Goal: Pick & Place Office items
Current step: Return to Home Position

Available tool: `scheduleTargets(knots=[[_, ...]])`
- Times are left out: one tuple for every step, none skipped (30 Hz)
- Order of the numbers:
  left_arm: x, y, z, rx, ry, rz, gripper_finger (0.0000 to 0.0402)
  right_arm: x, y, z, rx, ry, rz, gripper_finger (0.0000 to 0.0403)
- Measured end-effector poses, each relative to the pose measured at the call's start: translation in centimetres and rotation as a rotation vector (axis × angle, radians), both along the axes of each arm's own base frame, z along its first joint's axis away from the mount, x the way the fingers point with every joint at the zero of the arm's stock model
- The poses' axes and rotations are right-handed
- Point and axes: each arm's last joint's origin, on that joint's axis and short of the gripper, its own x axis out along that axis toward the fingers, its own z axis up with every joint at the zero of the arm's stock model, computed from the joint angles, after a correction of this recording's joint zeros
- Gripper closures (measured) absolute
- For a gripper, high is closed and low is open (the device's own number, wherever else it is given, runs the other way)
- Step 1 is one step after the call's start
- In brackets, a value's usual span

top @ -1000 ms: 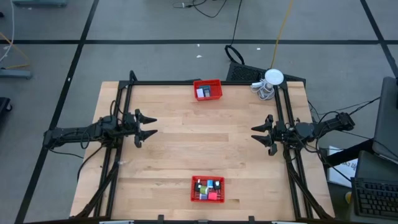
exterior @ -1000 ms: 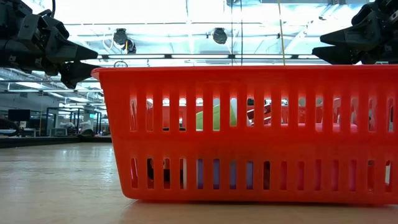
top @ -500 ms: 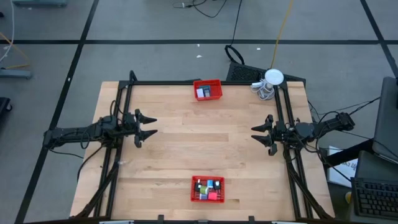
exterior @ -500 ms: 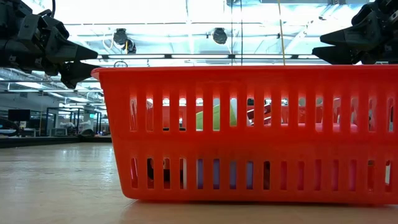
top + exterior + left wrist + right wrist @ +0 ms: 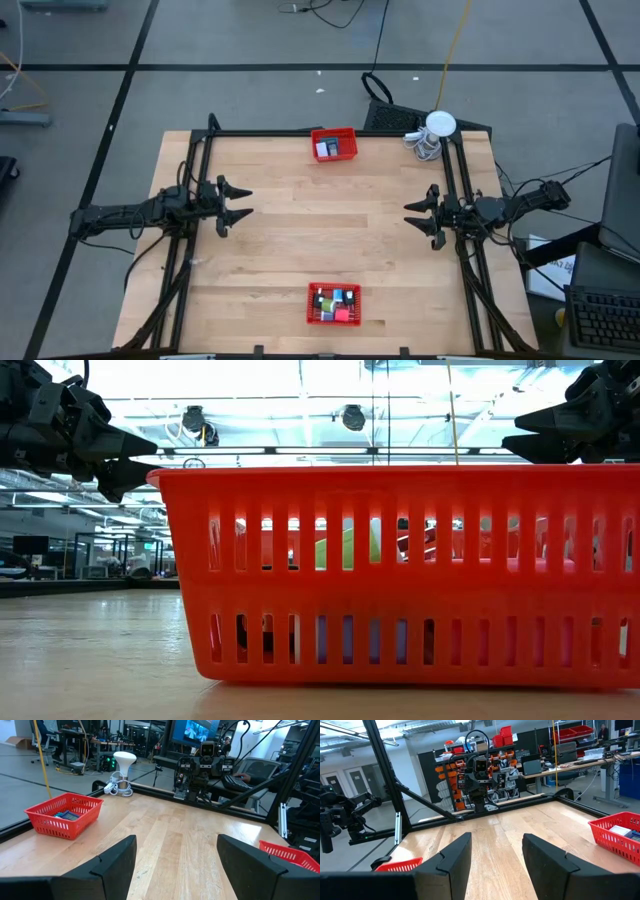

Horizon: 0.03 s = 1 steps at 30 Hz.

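Nothing has moved since the earlier frames.

High view: the left gripper [image 5: 240, 203] and right gripper [image 5: 412, 217] hang spread and empty at opposite sides of the table [image 5: 280, 250], apparently parked at home. The office items [image 5: 335, 302] lie in the near red basket [image 5: 333, 286], well apart from both.

Low view: the items show dimly through the basket wall.

Wrist views: the fingers [image 5: 116, 860] stand parted, with nothing between them.

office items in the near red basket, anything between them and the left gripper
Nothing visible: bare table lies between the open left gripper and the near basket; only its wall rings the office items. The right gripper waits opposite.
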Motion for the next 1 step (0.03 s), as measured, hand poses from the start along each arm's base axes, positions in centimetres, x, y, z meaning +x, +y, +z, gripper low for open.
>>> scheduleTargets(knots=[[0.00, 0.00, -0.01, 0.000, 0.001, 0.000, 0.0128, 0.00, 0.00, 0.00, 0.000, 0.000, 0.000, 0.0238]])
